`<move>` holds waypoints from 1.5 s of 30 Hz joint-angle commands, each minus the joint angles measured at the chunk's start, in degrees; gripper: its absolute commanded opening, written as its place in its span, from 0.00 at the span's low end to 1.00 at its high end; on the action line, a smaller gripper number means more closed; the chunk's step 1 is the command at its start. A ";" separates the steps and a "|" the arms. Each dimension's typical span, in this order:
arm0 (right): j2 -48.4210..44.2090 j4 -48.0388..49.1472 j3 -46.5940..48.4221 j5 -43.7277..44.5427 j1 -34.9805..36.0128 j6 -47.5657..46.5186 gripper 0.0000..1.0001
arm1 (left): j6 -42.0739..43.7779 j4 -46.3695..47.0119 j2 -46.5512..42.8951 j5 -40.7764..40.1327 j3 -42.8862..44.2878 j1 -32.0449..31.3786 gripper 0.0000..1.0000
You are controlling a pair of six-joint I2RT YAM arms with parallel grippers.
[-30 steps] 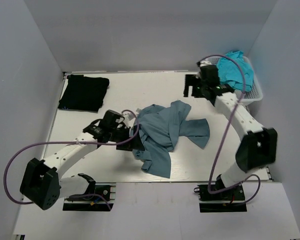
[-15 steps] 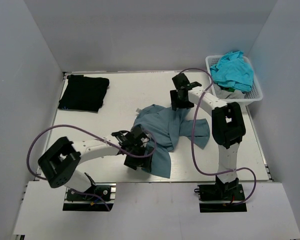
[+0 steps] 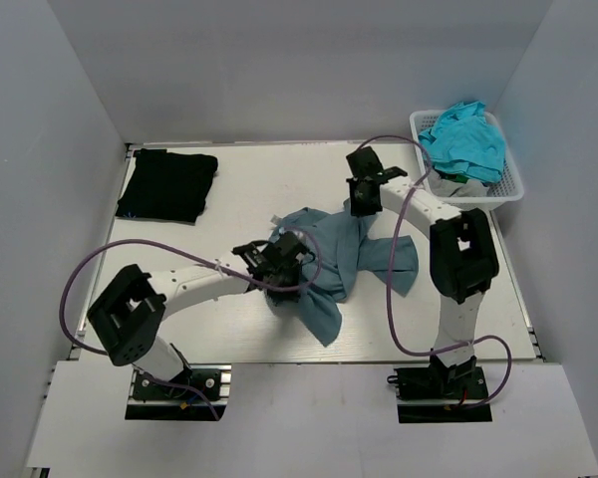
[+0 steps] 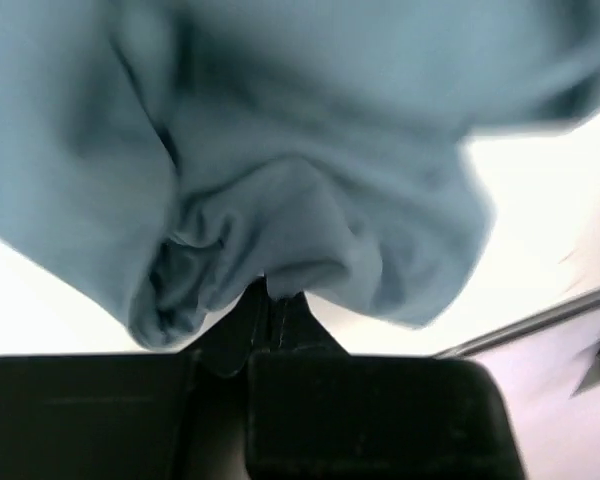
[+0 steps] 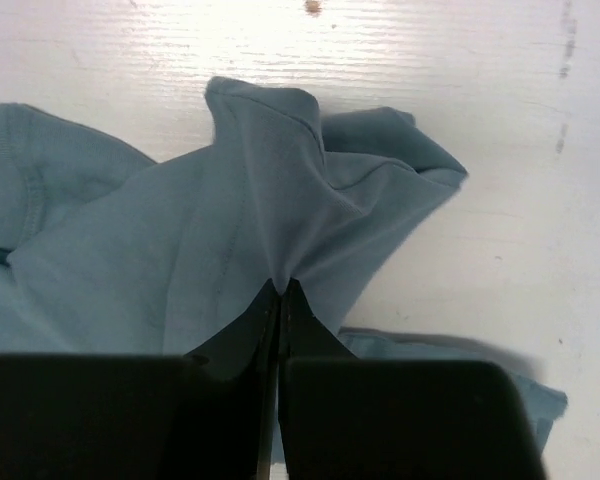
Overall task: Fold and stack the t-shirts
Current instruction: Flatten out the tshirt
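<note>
The slate-blue t-shirt [image 3: 331, 261] is seen crumpled at the middle of the bench [image 3: 269, 174], between the two arms. The left tool [image 4: 271, 300] is closed, with a bunched fold at the shirt's near-left side pinched between its tips. The cloth there appears to be lifted off the bench, though the wrist view is blurred. The right tool [image 5: 280, 290] is also closed, clamped on a raised peak of the same shirt at its far edge. A black t-shirt [image 3: 167, 184] is laid folded at the far left corner. In the white basket [image 3: 514, 184] at the far right, turquoise t-shirts [image 3: 465, 139] are heaped.
</note>
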 commanded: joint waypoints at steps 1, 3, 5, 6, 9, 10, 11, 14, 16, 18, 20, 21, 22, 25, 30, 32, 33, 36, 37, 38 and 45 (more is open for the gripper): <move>-10.45 4.87 -1.61 3.48 -0.12 3.81 0.00 | -1.43 -3.70 -5.92 -13.45 10.44 0.48 0.00; -13.28 6.79 -3.11 6.28 -0.56 4.35 0.00 | -1.43 -7.13 -10.32 -20.66 13.98 0.48 0.00; -18.73 6.63 -3.82 9.02 -0.99 6.64 0.00 | 0.23 -7.76 -13.39 -25.83 18.82 0.48 0.00; -20.05 5.76 -3.82 11.20 -1.08 8.03 0.00 | 0.24 -9.24 -16.02 -27.26 21.71 0.48 0.00; -27.78 4.88 -3.91 16.31 -1.52 10.95 0.00 | 0.24 -13.79 -18.67 -33.33 29.95 0.48 0.00; -32.93 4.96 -3.30 19.37 -1.70 10.95 0.00 | 0.24 -15.13 -19.72 -34.73 32.52 0.48 0.00; -34.72 5.31 -2.95 20.61 -1.61 10.69 0.00 | 0.93 -16.10 -20.34 -38.31 34.98 0.48 0.00; -43.49 7.33 -0.41 24.22 -1.52 6.58 0.00 | 4.09 -16.81 -23.32 -42.72 43.69 0.48 0.00; -45.28 8.21 2.83 24.93 -1.52 3.94 0.00 | 7.78 -12.97 -25.26 -41.96 48.27 0.48 0.00; -48.35 8.21 7.66 24.06 -1.35 1.47 0.00 | 13.21 -8.05 -29.11 -39.77 49.77 -0.04 0.00; -51.59 9.44 11.27 23.88 -1.44 -1.09 0.00 | 15.25 -2.67 -31.24 -36.96 51.86 -0.04 0.00; -52.48 10.92 11.90 24.23 -1.61 -3.70 0.00 | 16.13 -1.96 -32.03 -36.94 53.10 -0.04 0.00; -54.15 12.59 12.52 24.67 -1.44 -4.42 0.00 | 16.67 -1.96 -32.82 -38.34 54.42 -0.04 0.00; -57.32 14.36 16.91 29.75 -1.35 -9.70 0.00 | 19.56 -2.48 -32.83 -43.33 60.04 -0.04 0.00; -62.93 21.12 18.87 41.59 -1.17 -19.70 0.00 | 20.89 -6.87 -34.74 -51.70 67.61 -0.04 0.00; -63.47 21.75 18.50 42.33 -1.17 -20.95 0.00 | 20.89 -6.88 -35.55 -49.88 67.61 -0.04 0.00; -64.87 21.40 18.06 42.07 -1.08 -20.87 0.00 | 20.37 -6.10 -37.30 -47.69 66.74 -0.04 0.00; -67.08 17.89 16.84 37.62 -1.17 -16.83 0.00 | 19.75 -4.33 -38.54 -44.42 64.27 -0.04 0.00; -67.34 16.58 16.48 36.72 -1.08 -14.21 0.00 | 19.75 -4.33 -38.54 -44.41 64.27 -0.04 0.00; -67.35 15.61 15.70 34.88 -1.17 -12.88 0.00 | 19.14 -4.85 -36.98 -44.41 64.27 -0.04 0.00; -63.30 11.91 5.14 35.48 -1.26 -5.67 0.00 | 15.72 -0.66 -33.28 -60.38 48.84 -0.92 0.00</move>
